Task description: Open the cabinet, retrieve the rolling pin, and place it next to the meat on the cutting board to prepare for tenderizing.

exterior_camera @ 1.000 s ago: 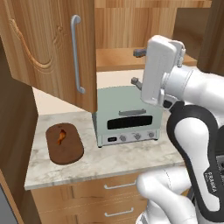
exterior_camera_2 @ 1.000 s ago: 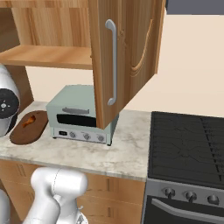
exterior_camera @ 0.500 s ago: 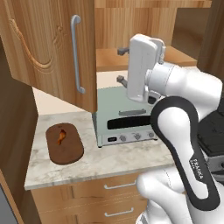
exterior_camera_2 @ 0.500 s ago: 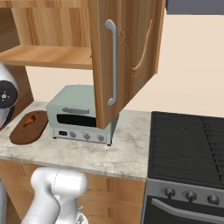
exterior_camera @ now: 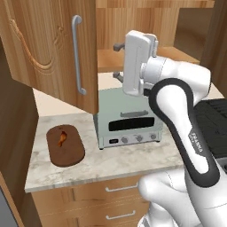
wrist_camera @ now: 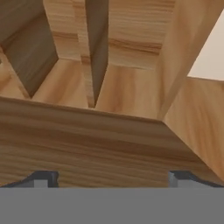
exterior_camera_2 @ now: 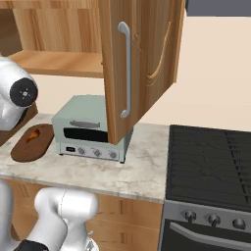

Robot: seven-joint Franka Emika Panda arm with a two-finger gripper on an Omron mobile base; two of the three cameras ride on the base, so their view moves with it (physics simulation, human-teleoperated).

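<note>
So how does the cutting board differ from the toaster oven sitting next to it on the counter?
The cutting board is a dark brown oval lying flat; the toaster oven is a pale green box standing much taller. The cutting board carries a small orange-brown strip of meat; the toaster oven has nothing on top. The open cabinet door hangs in front of the toaster oven's left edge, while the cutting board is in plain sight. Both rest on the same marble counter.

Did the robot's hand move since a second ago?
Yes. In the left base view the gripper has swung left over the toaster oven, toward the cabinet door.
</note>
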